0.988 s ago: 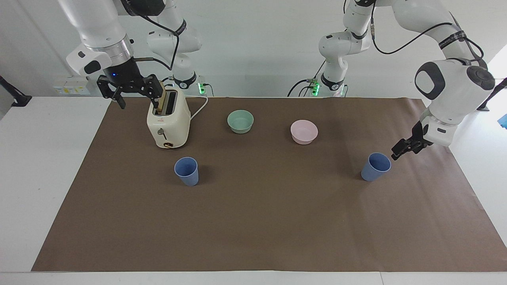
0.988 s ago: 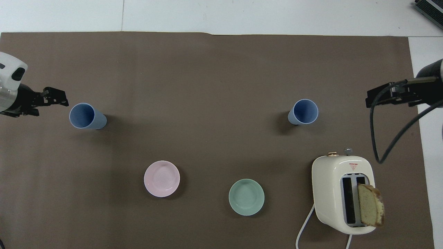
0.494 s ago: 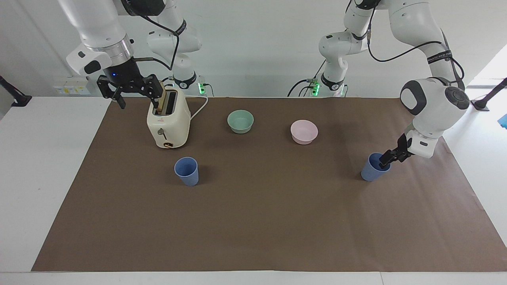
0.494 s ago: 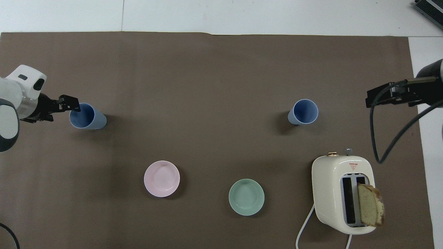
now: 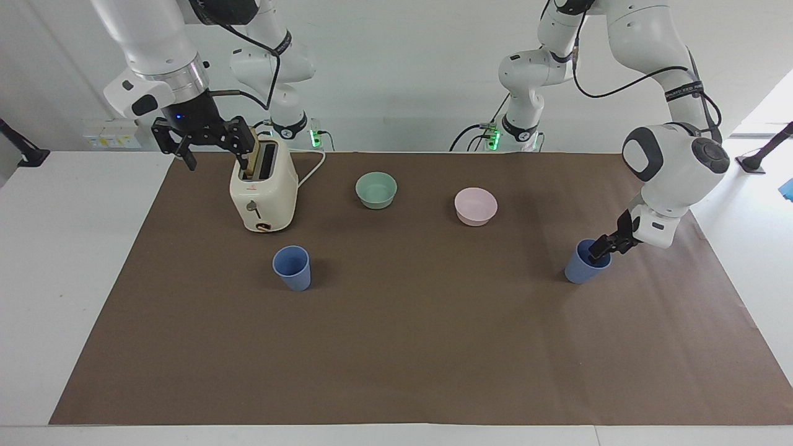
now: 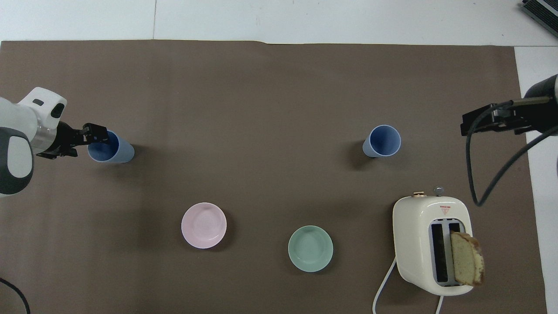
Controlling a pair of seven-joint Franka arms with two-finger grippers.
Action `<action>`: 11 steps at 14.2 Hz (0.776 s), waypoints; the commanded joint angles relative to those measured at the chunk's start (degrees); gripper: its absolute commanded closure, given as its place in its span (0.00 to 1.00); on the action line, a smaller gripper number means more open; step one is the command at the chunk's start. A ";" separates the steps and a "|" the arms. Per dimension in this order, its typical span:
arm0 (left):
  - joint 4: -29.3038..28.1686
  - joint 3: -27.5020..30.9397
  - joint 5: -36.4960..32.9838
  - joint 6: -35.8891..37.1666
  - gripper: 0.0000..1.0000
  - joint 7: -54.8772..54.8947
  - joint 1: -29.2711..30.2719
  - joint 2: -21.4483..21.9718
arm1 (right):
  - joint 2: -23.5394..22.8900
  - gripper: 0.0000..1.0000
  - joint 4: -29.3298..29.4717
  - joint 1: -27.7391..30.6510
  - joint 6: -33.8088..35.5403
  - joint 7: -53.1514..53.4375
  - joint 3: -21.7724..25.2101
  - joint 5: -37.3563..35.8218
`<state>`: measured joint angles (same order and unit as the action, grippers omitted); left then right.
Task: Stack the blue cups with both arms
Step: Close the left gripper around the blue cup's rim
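Two blue cups stand upright on the brown mat. One cup (image 5: 584, 266) (image 6: 114, 148) is toward the left arm's end. The other cup (image 5: 292, 267) (image 6: 382, 141) is toward the right arm's end, a little farther from the robots than the toaster. My left gripper (image 5: 600, 249) (image 6: 96, 134) is open at the first cup's rim, with one finger seeming to reach into the mouth. My right gripper (image 5: 214, 152) (image 6: 476, 122) is open and empty, up in the air beside the toaster's top, and waits.
A cream toaster (image 5: 263, 192) (image 6: 429, 244) holds a bread slice (image 6: 466, 264) in one slot, its cord trailing toward the robots. A mint-green bowl (image 5: 376, 189) (image 6: 310, 248) and a pink bowl (image 5: 476, 205) (image 6: 203, 225) sit nearer to the robots than the cups.
My left gripper has come down and in from beside the cup to its rim. The right arm, both cups and the bowls have not moved.
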<state>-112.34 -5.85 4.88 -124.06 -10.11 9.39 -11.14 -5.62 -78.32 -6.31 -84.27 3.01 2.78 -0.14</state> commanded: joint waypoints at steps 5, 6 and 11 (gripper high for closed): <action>-0.08 0.14 3.90 -0.48 1.00 0.09 0.02 0.86 | 0.97 0.00 -1.05 0.86 -0.63 -1.08 -0.23 1.37; 1.67 0.22 4.17 0.57 1.00 0.00 -0.16 0.42 | 0.97 0.00 -1.05 0.86 -0.63 -1.08 -0.23 1.37; 10.55 -0.74 4.26 11.11 1.00 -1.22 -0.42 1.55 | 0.97 0.00 -1.05 0.86 -0.63 -1.08 -0.23 1.37</action>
<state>-104.90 -6.36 8.29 -117.55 -10.28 9.36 -10.82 -5.62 -78.32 -6.31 -84.27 3.01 2.78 -0.14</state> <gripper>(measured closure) 0.960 0.000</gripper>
